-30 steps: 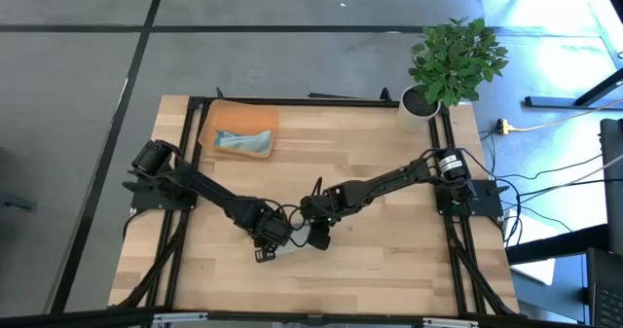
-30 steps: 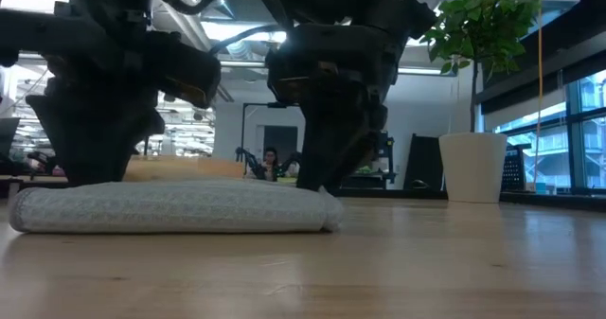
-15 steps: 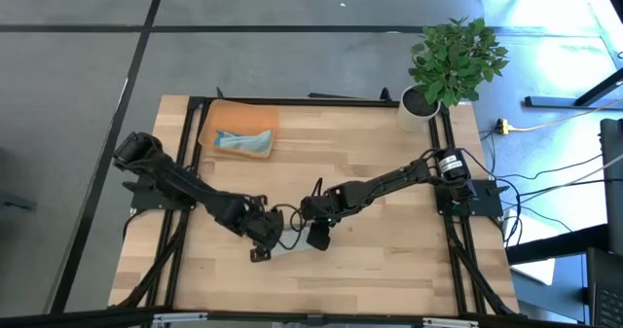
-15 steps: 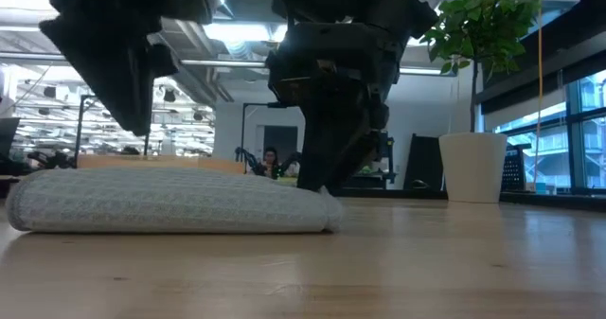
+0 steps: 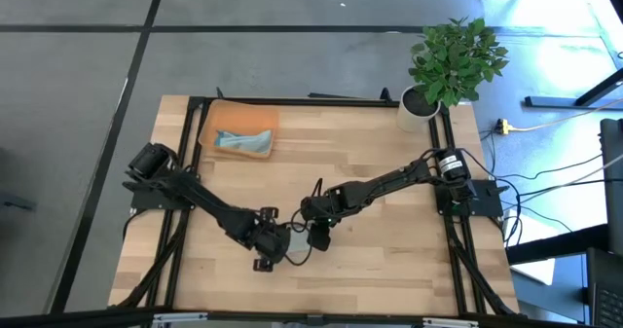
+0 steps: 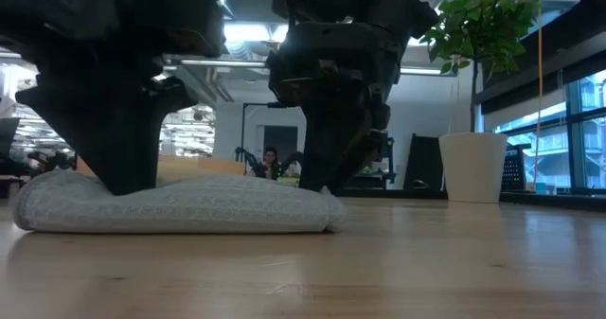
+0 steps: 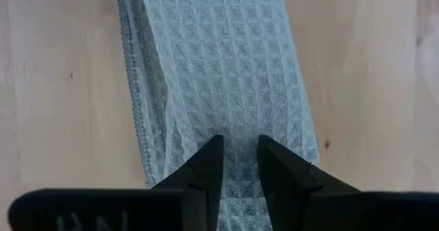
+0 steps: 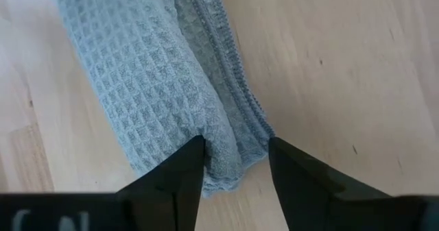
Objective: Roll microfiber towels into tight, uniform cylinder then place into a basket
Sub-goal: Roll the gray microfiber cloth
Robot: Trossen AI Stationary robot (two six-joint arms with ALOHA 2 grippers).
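Whereas it was raised half a second ago, the left claw (image 6: 133, 182) is now pressed, nearly closed, into the roll (image 6: 189, 205); the right claw (image 8: 233, 155), parted, straddles its end.

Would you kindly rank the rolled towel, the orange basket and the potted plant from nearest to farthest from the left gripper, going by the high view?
1. Rolled towel: at the left gripper, table's near middle, pressed by its fingers.
2. Orange basket: far-left corner, a teal towel inside.
3. Potted plant: far-right corner, farthest.
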